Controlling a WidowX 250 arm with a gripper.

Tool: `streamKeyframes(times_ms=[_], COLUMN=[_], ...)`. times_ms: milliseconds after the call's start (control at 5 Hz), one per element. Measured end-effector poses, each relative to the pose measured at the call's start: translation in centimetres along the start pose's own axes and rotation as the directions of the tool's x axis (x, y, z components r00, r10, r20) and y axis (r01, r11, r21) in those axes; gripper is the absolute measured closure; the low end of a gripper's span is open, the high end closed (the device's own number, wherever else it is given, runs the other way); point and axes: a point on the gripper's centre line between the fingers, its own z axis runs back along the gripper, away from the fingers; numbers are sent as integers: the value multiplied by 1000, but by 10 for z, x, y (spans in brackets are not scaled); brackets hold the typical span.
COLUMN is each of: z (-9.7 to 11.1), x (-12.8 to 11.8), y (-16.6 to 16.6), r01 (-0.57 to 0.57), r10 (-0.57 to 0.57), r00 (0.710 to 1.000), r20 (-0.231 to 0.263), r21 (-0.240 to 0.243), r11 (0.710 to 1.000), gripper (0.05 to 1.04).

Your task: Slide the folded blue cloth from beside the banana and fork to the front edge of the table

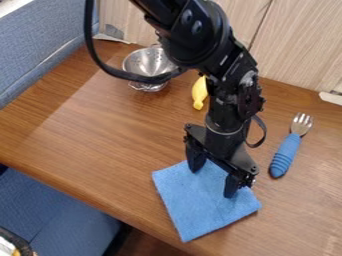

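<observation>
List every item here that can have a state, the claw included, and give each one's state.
Claw: open, pointing down at the cloth, nothing gripped.
Blue cloth: unfolded, spread out flat.
Metal colander: upright, open side up.
Fork: lying down, tines toward the wall.
Yellow object: lying down, partly hidden.

A booth-like seating area, shown by 1 wooden table and blue upholstery.
</observation>
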Motion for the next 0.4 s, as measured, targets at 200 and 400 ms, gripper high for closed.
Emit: streamKeyframes(times_ms=[200,400], z=[21,34], x=[4,4], y=[2,2], r01=[-19,-23], r10=[19,23], r00=[1000,1000], r20=[-2,-7], r21=[-11,-29], r11=[1000,999], gripper=[83,83])
